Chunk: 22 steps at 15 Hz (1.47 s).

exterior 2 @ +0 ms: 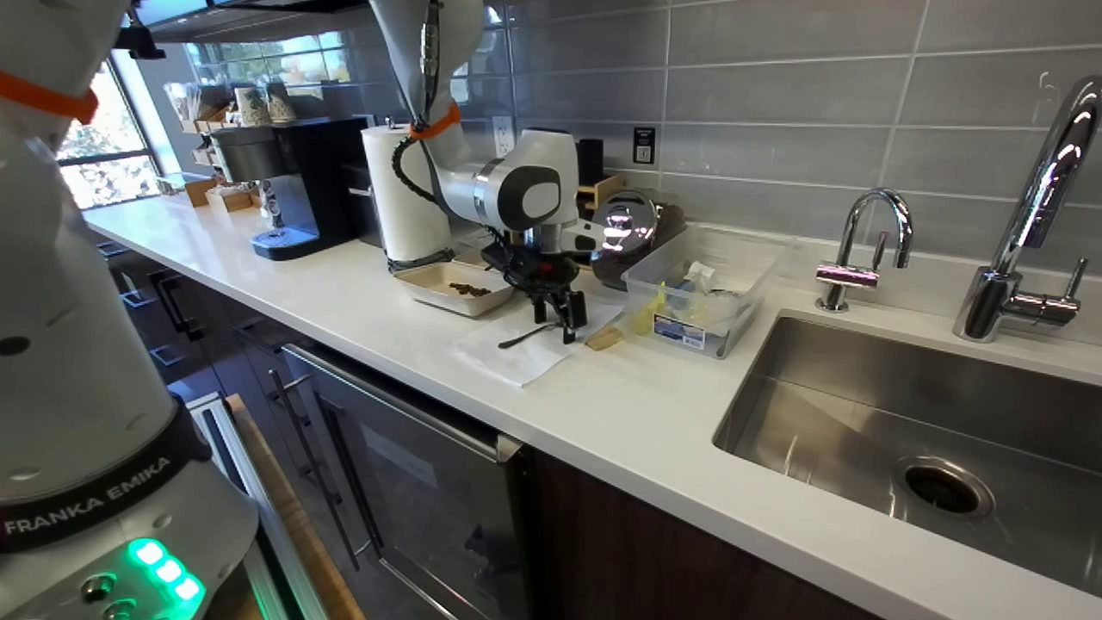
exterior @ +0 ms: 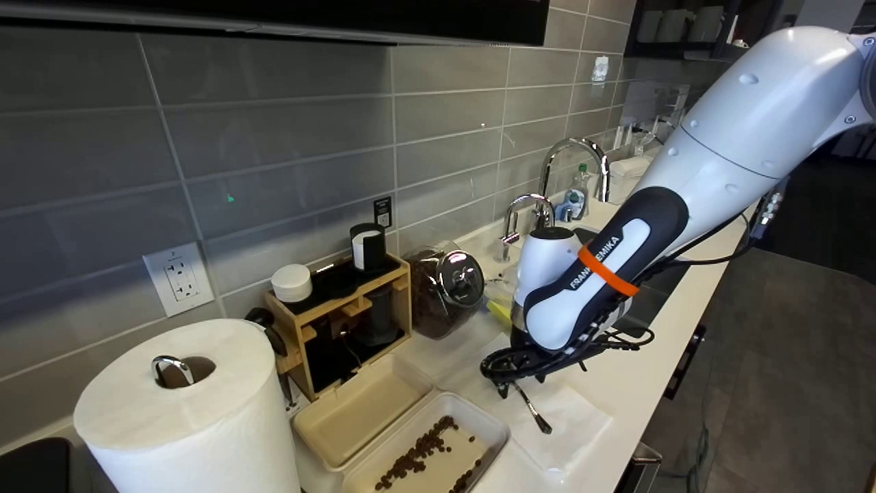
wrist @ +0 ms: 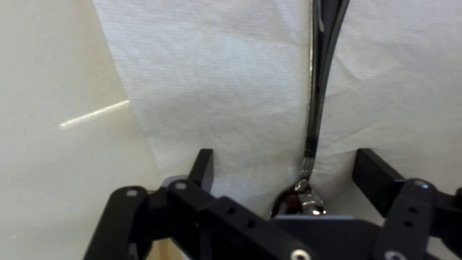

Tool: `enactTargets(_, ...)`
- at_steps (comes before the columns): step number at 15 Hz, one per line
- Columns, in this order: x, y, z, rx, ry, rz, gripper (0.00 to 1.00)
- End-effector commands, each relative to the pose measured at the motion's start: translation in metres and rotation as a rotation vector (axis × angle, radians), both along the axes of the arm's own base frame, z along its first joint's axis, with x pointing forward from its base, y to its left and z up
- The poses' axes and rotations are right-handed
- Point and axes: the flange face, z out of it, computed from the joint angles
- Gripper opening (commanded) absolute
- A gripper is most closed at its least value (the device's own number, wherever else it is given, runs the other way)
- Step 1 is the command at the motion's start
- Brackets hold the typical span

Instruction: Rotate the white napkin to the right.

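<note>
The white napkin (exterior: pixel 571 428) lies flat on the counter, slightly creased. It also shows in an exterior view (exterior 2: pixel 525 355) and fills much of the wrist view (wrist: pixel 223 90). A dark metal spoon (wrist: pixel 317 90) rests on it, its handle toward the top of the wrist view; its bowl is partly hidden by the gripper. The spoon shows in both exterior views (exterior: pixel 534 411) (exterior 2: pixel 523 337). My gripper (wrist: pixel 285 159) is open and points down over the napkin, one finger each side of the spoon's neck, touching neither side. I cannot tell whether the fingertips touch the napkin.
A pale tray with coffee beans (exterior: pixel 494 426) stands beside the napkin. A clear plastic bin (exterior 2: pixel 727 320) and a small brown piece (exterior 2: pixel 604 337) lie on its other side, toward the sink (exterior 2: pixel 861 379). A paper towel roll (exterior: pixel 191 431) and a glass jar (exterior: pixel 438 294) stand behind.
</note>
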Motion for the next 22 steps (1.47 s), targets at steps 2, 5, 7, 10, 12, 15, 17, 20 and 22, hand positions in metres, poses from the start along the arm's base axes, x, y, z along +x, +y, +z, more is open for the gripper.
enactTargets(2,0.017,0.01,-0.011,-0.009,-0.003,0.01,1.0)
enactTargets(5,0.026,0.02,-0.012,-0.005,-0.01,0.046,1.0)
enactTargets(7,0.032,0.029,-0.012,-0.011,-0.017,0.078,1.0)
enactTargets(10,0.042,0.039,-0.011,-0.018,-0.034,0.104,1.0)
enactTargets(12,0.048,0.043,-0.011,-0.014,-0.04,0.119,1.0)
enactTargets(15,0.055,0.046,-0.012,-0.023,-0.049,0.141,1.0)
enactTargets(17,0.059,0.047,-0.011,-0.028,-0.054,0.147,1.0)
enactTargets(20,0.061,0.044,-0.009,-0.03,-0.056,0.132,1.0)
enactTargets(22,0.057,0.044,-0.005,-0.014,-0.041,0.121,1.0)
